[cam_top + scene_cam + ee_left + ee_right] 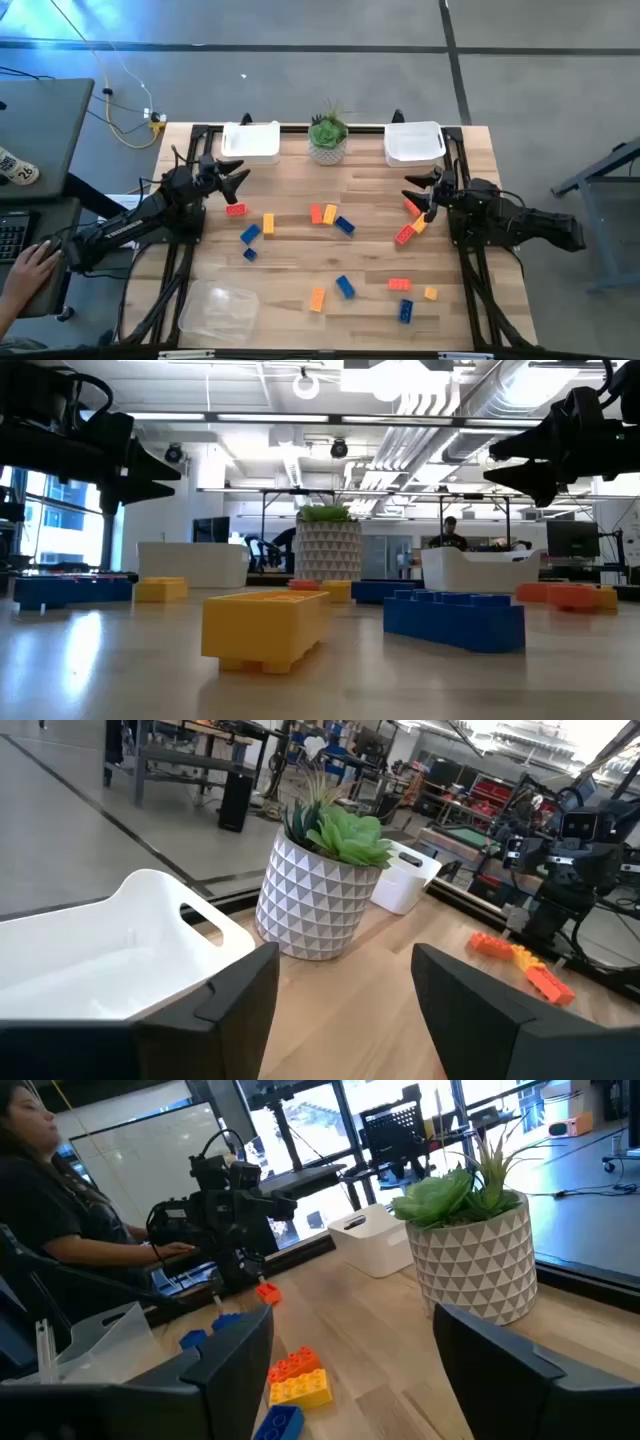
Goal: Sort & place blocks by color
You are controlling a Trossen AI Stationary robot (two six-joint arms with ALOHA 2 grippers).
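Blocks [330,214], small studded plastic toy bricks in red-orange, yellow-orange and blue, lie scattered loose over the pale wooden table [290,300], none yet in a tray. Judged from their form they are light, rigid and smooth-sided, so a grip across the two flat long sides, clear of the studs, should hold best; a pinch near a corner may let a brick twist or skid on the wood. Where bricks touch, as in the red-orange and yellow-orange cluster [412,222] just beside the right gripper [428,190], one may drag its neighbour along.

Count in the high view, approximate where bricks abut: about five blue, about five yellow-orange, about five red-orange. Two white plastic trays stand at the far edge, the left tray [250,141] and the right tray [414,142], with a green succulent in a white faceted pot [328,138] between them; a clear plastic container [218,310] sits at the near left corner.

Left gripper [235,178] hovers above the table just in front of the left tray, near a red-orange brick [236,209]; its claw is spread wide and holds nothing. The right claw is likewise wide apart and empty. A person's hand [30,262] rests at a desk off the table's left side
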